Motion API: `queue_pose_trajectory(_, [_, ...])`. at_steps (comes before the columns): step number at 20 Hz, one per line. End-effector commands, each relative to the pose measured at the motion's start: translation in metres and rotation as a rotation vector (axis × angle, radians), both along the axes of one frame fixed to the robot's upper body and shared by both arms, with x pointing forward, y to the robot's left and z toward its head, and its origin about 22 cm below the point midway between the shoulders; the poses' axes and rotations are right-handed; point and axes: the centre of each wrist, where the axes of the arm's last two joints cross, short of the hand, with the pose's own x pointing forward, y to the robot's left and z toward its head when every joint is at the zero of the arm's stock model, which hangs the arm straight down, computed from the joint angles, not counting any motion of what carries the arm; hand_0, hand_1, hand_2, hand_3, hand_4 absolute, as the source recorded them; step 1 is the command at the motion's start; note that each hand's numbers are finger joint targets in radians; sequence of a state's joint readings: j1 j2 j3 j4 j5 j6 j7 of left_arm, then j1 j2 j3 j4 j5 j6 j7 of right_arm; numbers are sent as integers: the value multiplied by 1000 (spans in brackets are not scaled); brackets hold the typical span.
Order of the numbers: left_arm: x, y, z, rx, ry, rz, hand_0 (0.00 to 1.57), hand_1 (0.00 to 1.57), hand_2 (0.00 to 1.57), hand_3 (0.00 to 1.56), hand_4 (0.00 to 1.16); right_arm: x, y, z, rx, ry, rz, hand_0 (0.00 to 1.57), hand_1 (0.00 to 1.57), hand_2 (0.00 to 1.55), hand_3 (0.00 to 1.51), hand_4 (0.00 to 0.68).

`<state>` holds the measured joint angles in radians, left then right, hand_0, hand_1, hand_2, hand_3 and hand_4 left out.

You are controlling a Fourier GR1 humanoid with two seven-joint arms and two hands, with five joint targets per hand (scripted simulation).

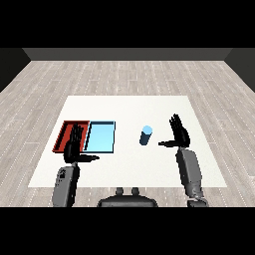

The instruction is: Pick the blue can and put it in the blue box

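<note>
White tabletop (129, 107) on a grey plank floor, dark walls behind. Blue can (146, 135) stands upright right of centre on the tabletop, nothing touching it. Right hand (179, 133) just right of the can, apart from it, palm down and open, fingers straight and pointing away, thumb stuck out left toward the can; grey forearm comes up from the lower right. Light blue tray (101, 137) lies left of the can, well apart, flush against the red tray (64, 134) on its left. Left hand (74, 147) raised over the red tray's near edge, fingers straight, thumb out right, holding nothing.
</note>
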<state>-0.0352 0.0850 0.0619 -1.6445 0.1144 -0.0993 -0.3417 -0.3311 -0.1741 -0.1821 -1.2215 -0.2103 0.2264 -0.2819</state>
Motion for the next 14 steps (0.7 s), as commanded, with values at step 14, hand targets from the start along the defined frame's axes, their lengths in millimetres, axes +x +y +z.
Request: queue_pose_trajectory(14, [3, 6, -14, -24, -37, 20, 0, 0, 0, 0, 0, 13, 34, -6, 84, 66, 41, 0, 0, 0, 0, 0])
